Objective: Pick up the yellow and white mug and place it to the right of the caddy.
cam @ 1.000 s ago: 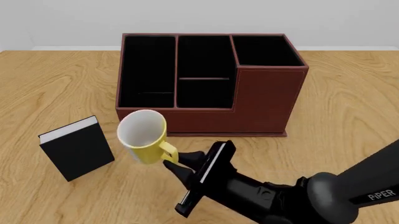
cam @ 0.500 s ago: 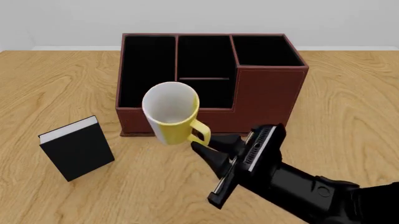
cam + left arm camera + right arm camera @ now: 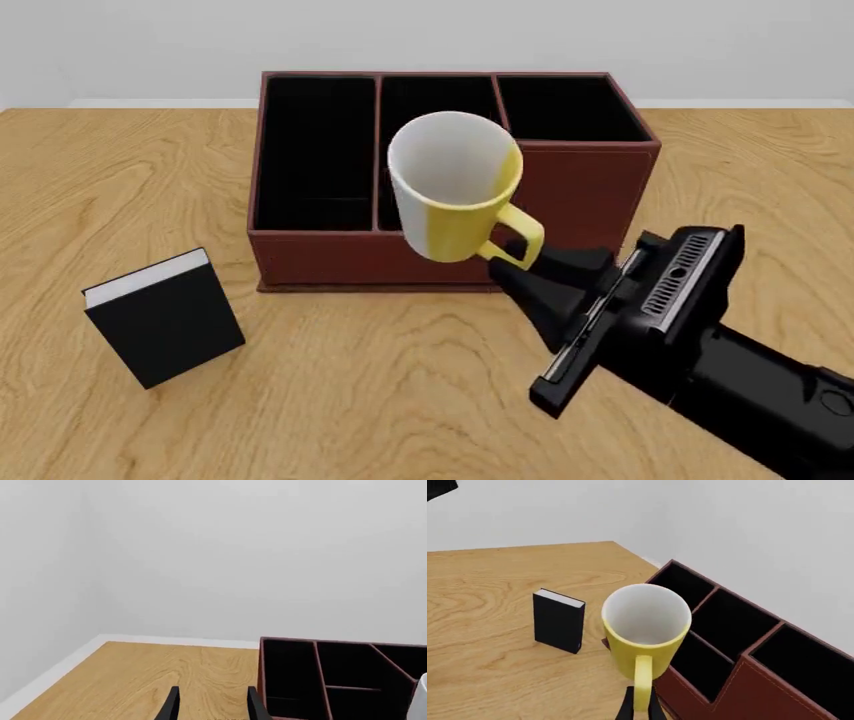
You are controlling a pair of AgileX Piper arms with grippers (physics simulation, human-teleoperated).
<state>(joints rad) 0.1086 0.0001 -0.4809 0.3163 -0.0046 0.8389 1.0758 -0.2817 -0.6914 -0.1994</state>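
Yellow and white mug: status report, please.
Right gripper shut on yellow and white mug handle, airborne. Left gripper open. Red-brown leather caddy directly behind mug.

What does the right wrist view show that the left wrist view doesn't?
Only the right wrist view shows the black book standing on the table and the right tool shut on the handle of the yellow and white mug. Only the left wrist view shows the left tool, open and holding nothing. Both show the caddy and the wooden table.
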